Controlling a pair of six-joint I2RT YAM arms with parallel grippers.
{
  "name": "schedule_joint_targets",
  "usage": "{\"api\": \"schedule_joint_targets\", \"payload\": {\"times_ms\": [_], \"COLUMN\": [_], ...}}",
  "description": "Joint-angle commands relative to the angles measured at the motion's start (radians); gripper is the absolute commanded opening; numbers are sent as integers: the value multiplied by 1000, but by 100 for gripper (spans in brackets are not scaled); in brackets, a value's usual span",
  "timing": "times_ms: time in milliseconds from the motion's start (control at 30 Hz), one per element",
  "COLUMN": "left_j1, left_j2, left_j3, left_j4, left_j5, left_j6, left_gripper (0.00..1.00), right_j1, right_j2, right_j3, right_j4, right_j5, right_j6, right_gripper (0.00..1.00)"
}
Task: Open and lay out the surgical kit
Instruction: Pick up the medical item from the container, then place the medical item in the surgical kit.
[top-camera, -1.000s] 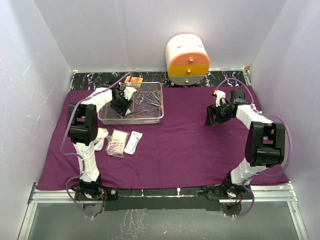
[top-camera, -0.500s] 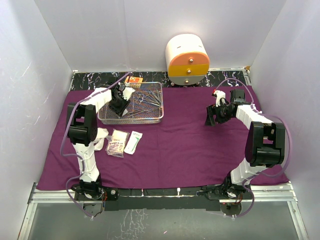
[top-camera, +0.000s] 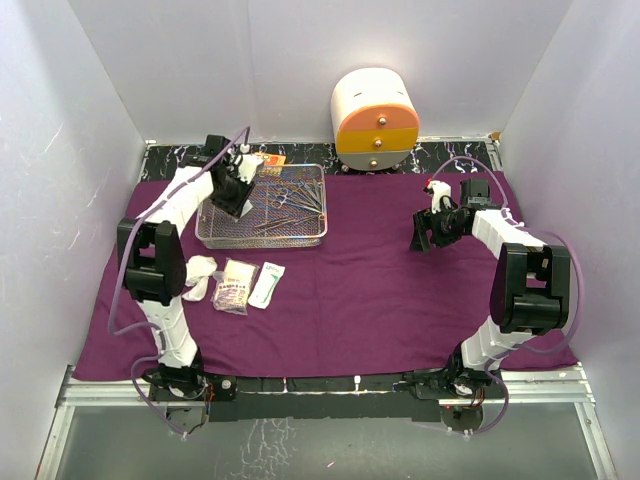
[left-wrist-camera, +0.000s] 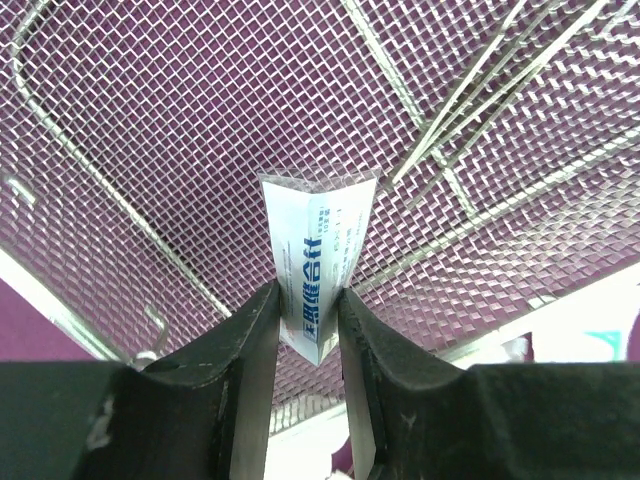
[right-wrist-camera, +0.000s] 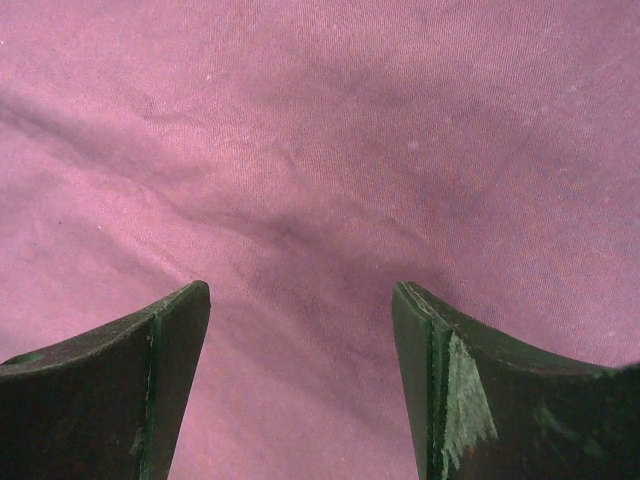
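Note:
The purple cloth (top-camera: 360, 280) lies spread over the table. The silver wire-mesh tray (top-camera: 318, 238) stands on it at the back left, with thin metal forceps (top-camera: 290, 197) inside. My left gripper (top-camera: 232, 203) hangs over the tray's left part, shut on a small white packet with blue print (left-wrist-camera: 316, 262), lifted above the mesh (left-wrist-camera: 180, 120). Long thin metal instruments (left-wrist-camera: 480, 95) lie on the mesh. My right gripper (top-camera: 421, 240) is open and empty, just above bare cloth (right-wrist-camera: 320, 150). A white gauze wad (top-camera: 199, 272) and two flat packets (top-camera: 250, 282) lie in front of the tray.
The white-and-orange drawer cabinet (top-camera: 374, 120) stands at the back centre. An orange packet (top-camera: 270, 160) lies behind the tray. White walls close in the left, right and back sides.
My left gripper has risen over the tray, lifting the packet off the mesh. The right arm has not moved.

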Motion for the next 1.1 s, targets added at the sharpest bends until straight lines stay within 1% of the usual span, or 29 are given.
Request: {"api": "schedule_joint_targets", "payload": {"times_ms": [0, 100, 167, 333, 433, 567, 667, 867, 1067], "left_j1": [-1, -26, -73, -205, -235, -248, -250, -253, -256], "left_j2": [-147, -233, -301, -463, -511, -505, -466, -393, -307], "left_j3": [33, -27, -102, -313, -399, -480, -511, -500, -497], "left_j4": [-113, -151, -158, -152, -144, -123, -95, -50, -37], "left_j5": [77, 109, 114, 86, 70, 72, 92, 137, 131], "left_j6": [-64, -96, -123, -168, -164, -160, -170, -226, -268], "left_gripper": [28, 28, 28, 28, 28, 28, 28, 28, 31], "right_j1": [-6, -6, -5, -4, -6, -6, -6, -6, -6], "right_j2": [-25, -32, -35, -64, -86, -106, -108, -91, -84], "right_j3": [45, 47, 47, 42, 32, 25, 23, 21, 20], "right_j4": [21, 21, 20, 23, 33, 41, 45, 47, 46], "right_j5": [-12, -15, -18, -13, -7, -4, -4, -2, 2], "right_j6": [-13, -13, -11, -14, -16, -16, -17, -16, -20], "right_gripper": [72, 72, 72, 72, 72, 73, 72, 73, 73]}}
